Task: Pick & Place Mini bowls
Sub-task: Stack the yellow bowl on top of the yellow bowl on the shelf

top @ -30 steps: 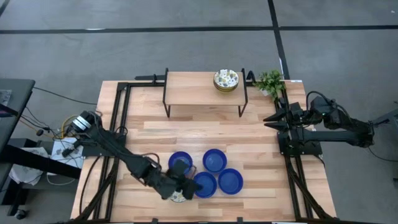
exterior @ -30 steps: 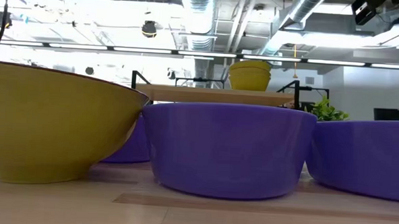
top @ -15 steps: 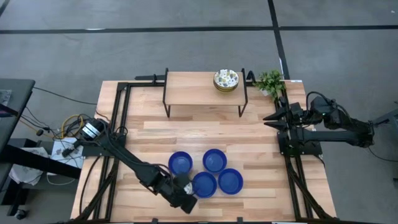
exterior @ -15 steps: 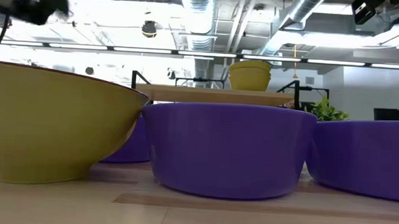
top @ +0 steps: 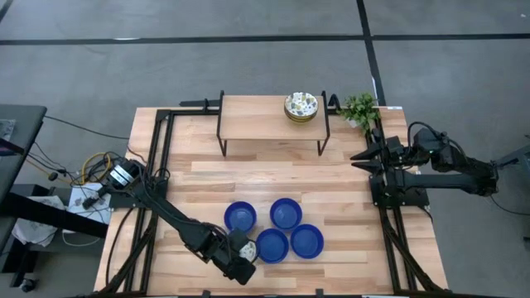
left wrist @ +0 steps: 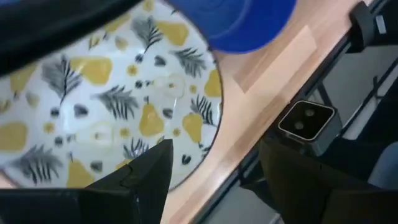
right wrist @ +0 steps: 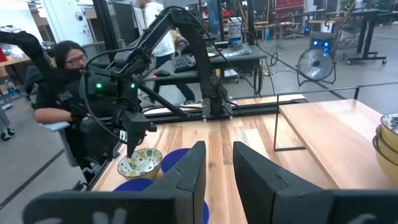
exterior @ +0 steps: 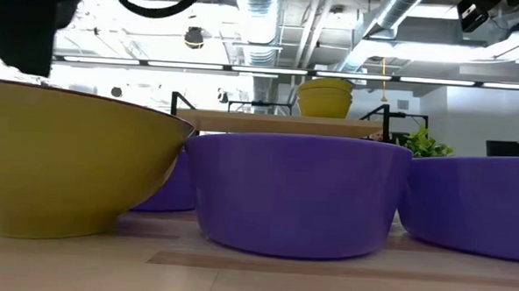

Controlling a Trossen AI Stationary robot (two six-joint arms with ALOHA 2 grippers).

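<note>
- The left gripper hangs over the patterned bowl at the table's near edge, fingers spread wide, gripping nothing.
- Four blue bowls cluster just right of that patterned one.
- More patterned bowls sit stacked on the raised shelf.
- The right gripper waits at the right edge, fingers nearly together, empty.

No text, label, brand, number or sign can be read in any view. The patterned bowl carries only drawn pears and leaves, no letters.
</note>
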